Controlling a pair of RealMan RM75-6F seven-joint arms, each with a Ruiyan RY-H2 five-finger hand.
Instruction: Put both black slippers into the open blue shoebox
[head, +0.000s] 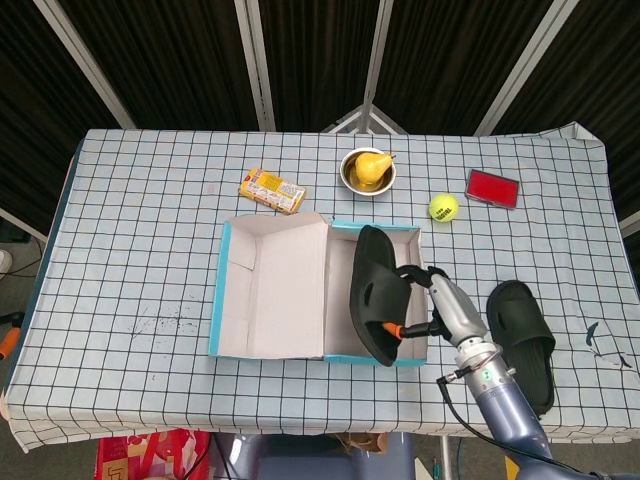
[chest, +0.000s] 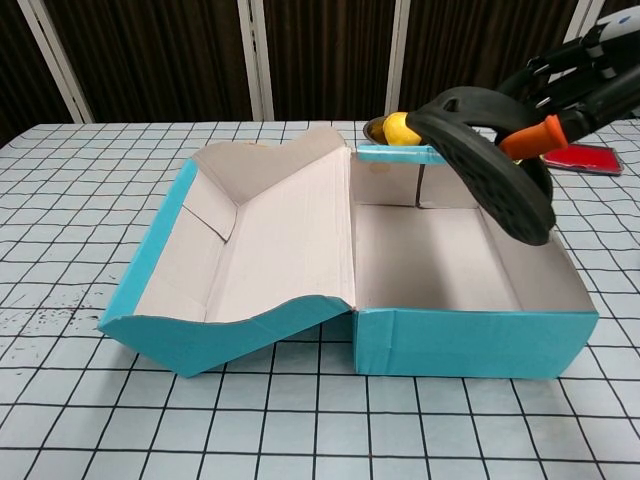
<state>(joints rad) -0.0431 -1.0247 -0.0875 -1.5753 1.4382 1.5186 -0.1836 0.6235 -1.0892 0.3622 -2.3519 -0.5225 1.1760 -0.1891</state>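
Note:
My right hand (head: 438, 303) (chest: 570, 95) grips a black slipper (head: 374, 293) (chest: 483, 158) by its strap and holds it tilted above the right compartment of the open blue shoebox (head: 228, 300) (chest: 470, 340). The slipper hangs in the air, clear of the box floor. The second black slipper (head: 521, 342) lies on the checked tablecloth to the right of the box, beside my right forearm. My left hand just shows at the left edge of the head view.
Behind the box stand a bowl with a pear (head: 367, 170) (chest: 397, 128), a yellow tennis ball (head: 443, 207) and a red flat case (head: 492, 187) (chest: 584, 158). A snack packet (head: 272, 190) lies at the back left. The box lid flap (chest: 250, 240) leans open to the left.

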